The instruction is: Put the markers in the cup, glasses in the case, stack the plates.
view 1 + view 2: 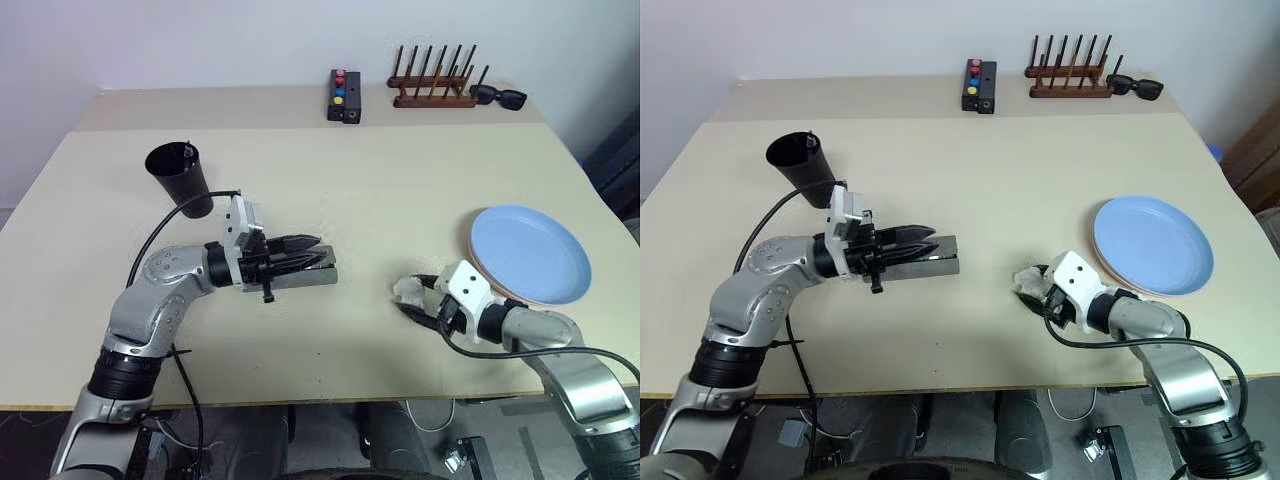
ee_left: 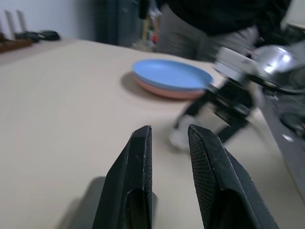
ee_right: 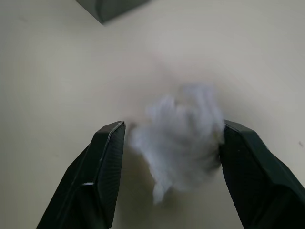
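Note:
The black cup (image 1: 180,176) stands at the table's back left; a slim dark tip (image 1: 188,148), perhaps one of the markers, pokes above its rim. The grey case (image 1: 305,276) lies mid-table with its lid down. My left gripper (image 1: 322,248) hovers level just over it, its fingers a narrow gap apart and empty. The light blue plate (image 1: 530,252) rests on the pink plate (image 1: 503,293) at the right. Left of them my right gripper (image 3: 172,125) stands open astride a white crumpled wad (image 3: 183,136). The glasses are at the back right.
At the back edge stand a black box with coloured buttons (image 1: 344,96), a wooden peg rack (image 1: 432,88) and black sunglasses (image 1: 498,96). A person (image 2: 214,24) stands beyond the table's right side. The table's front edge lies near both arms.

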